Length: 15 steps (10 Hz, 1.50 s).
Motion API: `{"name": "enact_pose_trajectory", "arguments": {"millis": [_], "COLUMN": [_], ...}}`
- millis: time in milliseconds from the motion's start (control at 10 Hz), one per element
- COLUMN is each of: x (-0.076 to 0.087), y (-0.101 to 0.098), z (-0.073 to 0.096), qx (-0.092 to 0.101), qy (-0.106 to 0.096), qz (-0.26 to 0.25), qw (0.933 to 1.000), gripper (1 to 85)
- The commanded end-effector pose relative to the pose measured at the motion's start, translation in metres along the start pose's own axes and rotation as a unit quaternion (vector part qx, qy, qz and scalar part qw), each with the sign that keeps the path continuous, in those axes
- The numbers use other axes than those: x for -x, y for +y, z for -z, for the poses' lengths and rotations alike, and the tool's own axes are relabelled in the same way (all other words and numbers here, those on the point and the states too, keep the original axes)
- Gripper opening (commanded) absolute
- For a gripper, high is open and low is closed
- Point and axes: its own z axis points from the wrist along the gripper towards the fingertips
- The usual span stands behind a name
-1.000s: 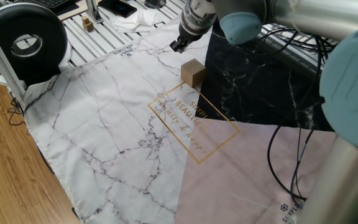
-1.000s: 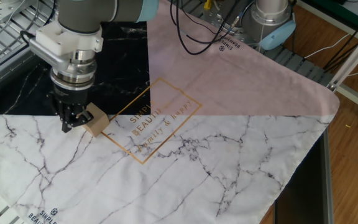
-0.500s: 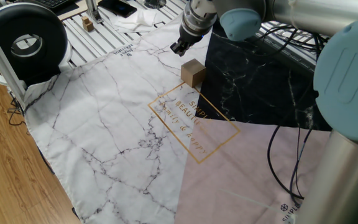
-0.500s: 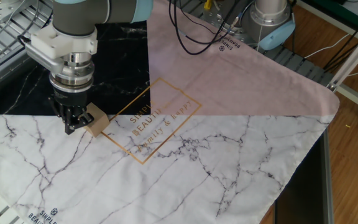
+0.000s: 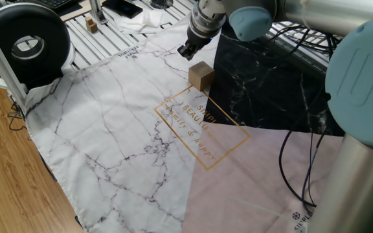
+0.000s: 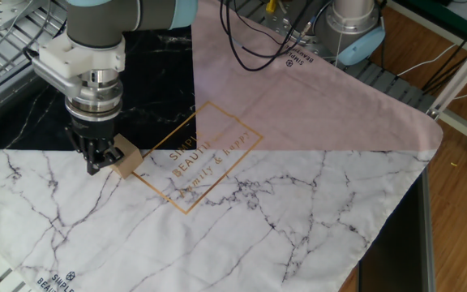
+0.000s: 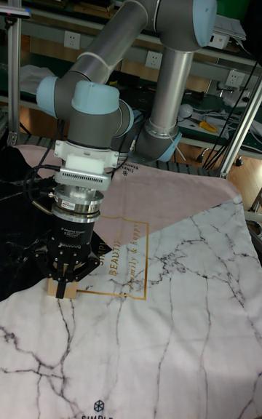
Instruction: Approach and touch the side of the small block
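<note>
On the marble-print cloth covering the worktop, the small block sits at the corner of the gold-framed lettering. Just beside it, the gripper points down with its fingers drawn narrow; contact cannot be told.

I count one tan wooden block on the cloth, plus one much tinier block far back on the worktop. There is one patterned cloth, one robot arm with one claw, one round black device, and more than one metal post.
</note>
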Motion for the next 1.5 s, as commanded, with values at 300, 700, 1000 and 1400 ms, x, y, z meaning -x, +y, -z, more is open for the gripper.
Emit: {"name": "enact_pose_trajectory", "arguments": {"millis": [300, 700, 1000, 1400], "x": [-0.007, -0.017, -0.019, -0.02], "y": [0.0, -0.002, -0.002, -0.001], "z": [-0.002, 0.001, 0.004, 0.005], "qx": [0.004, 0.001, 0.003, 0.004], "qy": [0.015, 0.037, 0.042, 0.045], "qz": [-0.011, -0.005, -0.006, -0.007], "qw": [0.9998, 0.9993, 0.9991, 0.999], "gripper": [1.0, 1.0, 1.0, 1.0]}}
